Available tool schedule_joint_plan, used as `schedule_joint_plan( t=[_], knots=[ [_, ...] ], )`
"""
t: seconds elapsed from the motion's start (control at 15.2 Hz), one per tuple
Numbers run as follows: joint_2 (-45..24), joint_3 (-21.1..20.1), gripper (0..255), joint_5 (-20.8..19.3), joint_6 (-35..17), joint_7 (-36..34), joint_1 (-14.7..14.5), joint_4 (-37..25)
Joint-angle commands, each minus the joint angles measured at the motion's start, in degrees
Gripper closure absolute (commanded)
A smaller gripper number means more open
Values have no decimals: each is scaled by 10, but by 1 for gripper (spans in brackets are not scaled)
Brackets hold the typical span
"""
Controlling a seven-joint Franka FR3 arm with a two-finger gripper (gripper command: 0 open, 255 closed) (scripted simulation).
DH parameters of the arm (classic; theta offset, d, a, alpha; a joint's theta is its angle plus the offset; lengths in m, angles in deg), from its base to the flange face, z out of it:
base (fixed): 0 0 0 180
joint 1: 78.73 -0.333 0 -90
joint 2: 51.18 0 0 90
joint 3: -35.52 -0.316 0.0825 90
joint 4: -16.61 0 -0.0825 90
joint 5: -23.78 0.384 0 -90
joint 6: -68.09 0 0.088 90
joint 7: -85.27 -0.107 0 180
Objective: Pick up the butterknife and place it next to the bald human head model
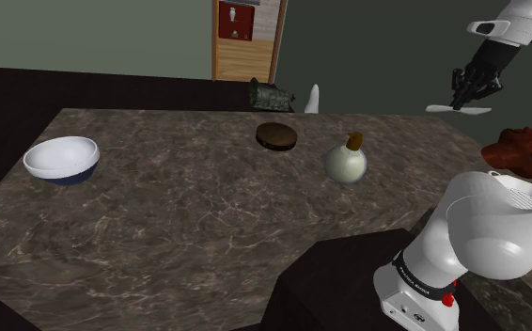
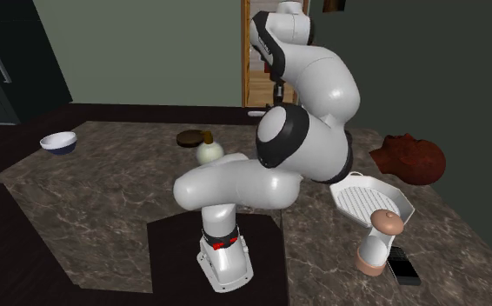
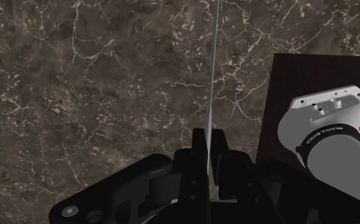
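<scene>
The knife (image 1: 457, 109), pale and thin, hangs in the air well above the counter (image 1: 189, 216), over its end toward the shoulder view's right, lying roughly level under the gripper (image 1: 465, 98). In the wrist view the knife (image 3: 212, 76) shows edge-on as a fine pale line running straight out from between the two black fingers (image 3: 198, 149). They are pressed together on it near its middle, so it sticks out on both sides of the fingers and none of it touches the stone below. The step in hand looks like the carry to the dark red head (image 1: 525, 150), which lies at the counter's edge on the shoulder view's right, lower than the gripper. To do it well, keep the blade level and bring it down slowly over bare stone just beside the head, not over it. Let go only when the knife is close to the surface, since a thin blade held near its middle could swing or skid. In the second exterior view a white ridged dish (image 2: 370, 202) sits near the head (image 2: 409, 156), so the side away from the dish seems safer. The bottle (image 1: 346, 162), dark disc (image 1: 276, 136) and bowl (image 1: 62, 158) stand well apart, toward the counter's middle and opposite end.
</scene>
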Motion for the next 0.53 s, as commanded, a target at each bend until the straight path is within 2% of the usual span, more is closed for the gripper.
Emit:
schedule_joint_plan(
  t=[0.0, 0.46],
  knots=[
    [-12, 25, 255, -18, 3, 27, -10, -32],
    [-54, 126, 255, -74, 4, 120, -66, -154]
  ],
)
